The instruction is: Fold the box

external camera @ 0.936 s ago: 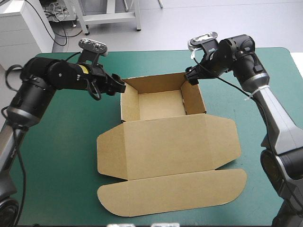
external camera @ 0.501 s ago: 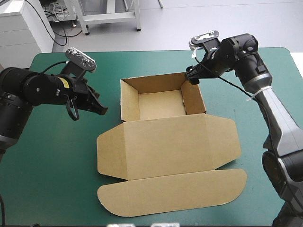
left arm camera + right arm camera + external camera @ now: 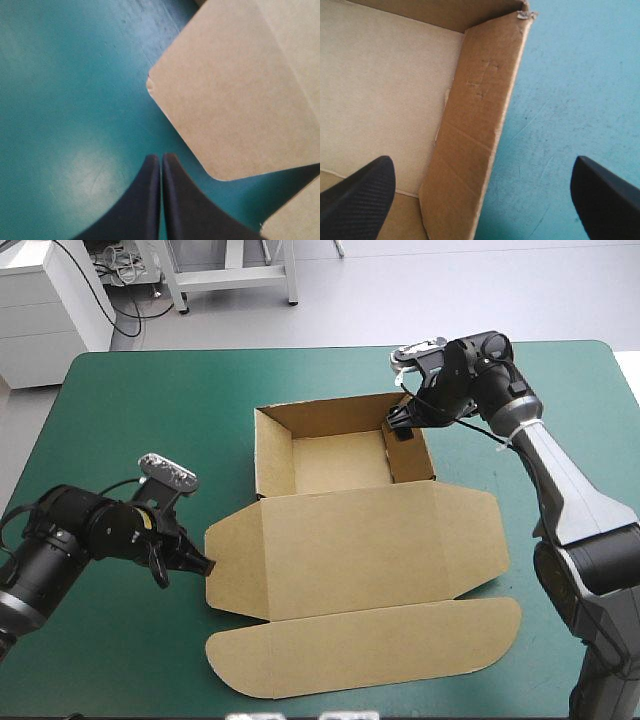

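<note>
On teal-green cover [image 3: 120,400], brown box [image 3: 340,540]: open tray, flat lid.

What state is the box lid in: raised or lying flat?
Lying flat. The lid is spread on the teal-green cover on the near side of the tray, which stands open with its walls up.

The teal-green table cover [image 3: 110,410] lies flat and smooth; fine scratches mark its surface.

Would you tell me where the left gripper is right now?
In the high view the left gripper is over the left side of the teal-green cover, fingers shut, its tip just short of the left edge of the flat lid of the box.
</note>
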Available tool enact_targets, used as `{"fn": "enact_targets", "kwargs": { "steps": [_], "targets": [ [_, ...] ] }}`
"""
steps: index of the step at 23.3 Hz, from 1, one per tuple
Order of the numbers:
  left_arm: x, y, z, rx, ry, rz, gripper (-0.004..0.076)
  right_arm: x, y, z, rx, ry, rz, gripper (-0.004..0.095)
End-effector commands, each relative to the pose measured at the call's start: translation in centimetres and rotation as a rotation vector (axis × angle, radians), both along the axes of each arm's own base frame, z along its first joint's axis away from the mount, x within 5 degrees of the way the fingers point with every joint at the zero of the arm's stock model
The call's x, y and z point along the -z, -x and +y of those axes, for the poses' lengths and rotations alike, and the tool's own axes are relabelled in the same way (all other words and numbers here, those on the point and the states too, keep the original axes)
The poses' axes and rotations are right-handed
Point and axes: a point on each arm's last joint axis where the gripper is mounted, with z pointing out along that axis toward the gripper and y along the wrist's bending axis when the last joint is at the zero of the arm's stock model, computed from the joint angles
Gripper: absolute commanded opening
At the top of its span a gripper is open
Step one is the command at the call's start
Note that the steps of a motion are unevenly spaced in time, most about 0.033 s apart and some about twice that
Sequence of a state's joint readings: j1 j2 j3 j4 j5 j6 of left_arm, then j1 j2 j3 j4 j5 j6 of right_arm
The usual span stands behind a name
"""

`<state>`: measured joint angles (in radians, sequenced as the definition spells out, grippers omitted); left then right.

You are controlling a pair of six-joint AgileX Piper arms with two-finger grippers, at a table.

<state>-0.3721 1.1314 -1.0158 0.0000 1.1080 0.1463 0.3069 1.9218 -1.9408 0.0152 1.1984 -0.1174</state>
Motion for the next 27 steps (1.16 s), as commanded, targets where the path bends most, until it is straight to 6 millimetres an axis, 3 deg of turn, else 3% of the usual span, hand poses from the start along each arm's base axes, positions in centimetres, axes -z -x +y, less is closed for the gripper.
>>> {"fn": "enact_targets", "kwargs": {
  "steps": [1,5,11,13,16,20,24,27],
  "targets": [
    [0.7,1.0,0.3,-0.029,0.034,-0.043,-0.0008,-0.9,-0.3,0.0,0.002,-0.018,-0.06,0.0875],
    [2.0,2.6,1.0,-0.061,0.036,-0.009,-0.0008,2.0,-1.9,0.5,0.003,-0.004,-0.017,0.0875],
    [0.5,4.1,1.6,-0.065,0.067,-0.093,-0.0008,4.2,-2.8,1.0,-0.025,-0.003,0.03,0.0866],
    [0.2,4.5,1.8,-0.066,0.077,-0.114,-0.0008,4.4,-2.8,1.1,-0.027,-0.019,0.034,0.0732],
    [-0.1,4.8,1.9,-0.069,0.086,-0.13,-0.0008,4.4,-2.9,1.1,-0.018,-0.022,0.033,0.0331],
    [-0.1,4.8,1.9,-0.091,0.098,-0.125,-0.0008,4.4,-2.9,1.1,-0.014,-0.026,0.028,-0.0017],
    [-0.1,4.8,1.9,-0.091,0.098,-0.127,-0.0008,4.1,-3.1,1.1,-0.017,-0.022,-0.004,-0.0021],
    [-0.1,4.8,1.9,-0.091,0.098,-0.127,-0.0008,2.8,-3.5,0.7,-0.014,0.019,-0.069,-0.0022]
  ]
}}
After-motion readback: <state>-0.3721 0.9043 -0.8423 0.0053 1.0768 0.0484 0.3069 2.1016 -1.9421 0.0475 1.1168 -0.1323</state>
